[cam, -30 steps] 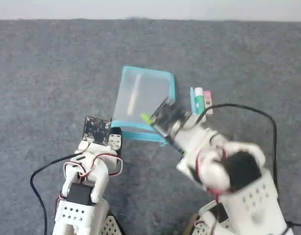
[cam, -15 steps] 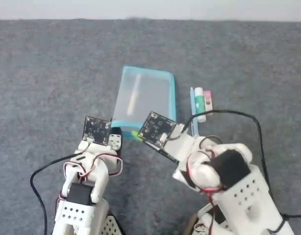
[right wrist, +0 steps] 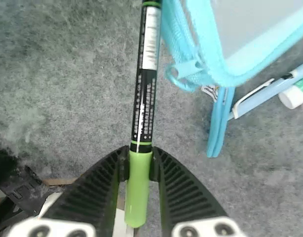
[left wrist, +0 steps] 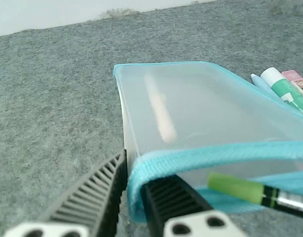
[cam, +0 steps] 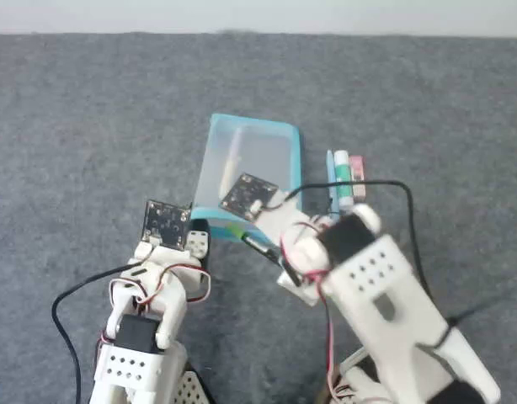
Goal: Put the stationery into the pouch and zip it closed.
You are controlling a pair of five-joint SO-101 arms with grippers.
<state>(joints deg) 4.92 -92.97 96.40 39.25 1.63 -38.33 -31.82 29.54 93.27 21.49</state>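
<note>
My right gripper (right wrist: 139,157) clamps the green pen (right wrist: 145,98), my left gripper (left wrist: 134,192) pinches the pouch (left wrist: 191,103) lip between its fingers (left wrist: 99,190); a tip snagging that lip could yank it free.

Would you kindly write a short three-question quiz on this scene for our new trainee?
1. True or false: the right gripper is shut on a green-and-black pen.
2. What does the left gripper clamp? A) the pouch's teal edge B) a ruler C) nothing
3. Fill in: the blue pen, glue stick and pink eraser lie ____ the pouch.
Key: 1 true; 2 A; 3 beside.
</note>
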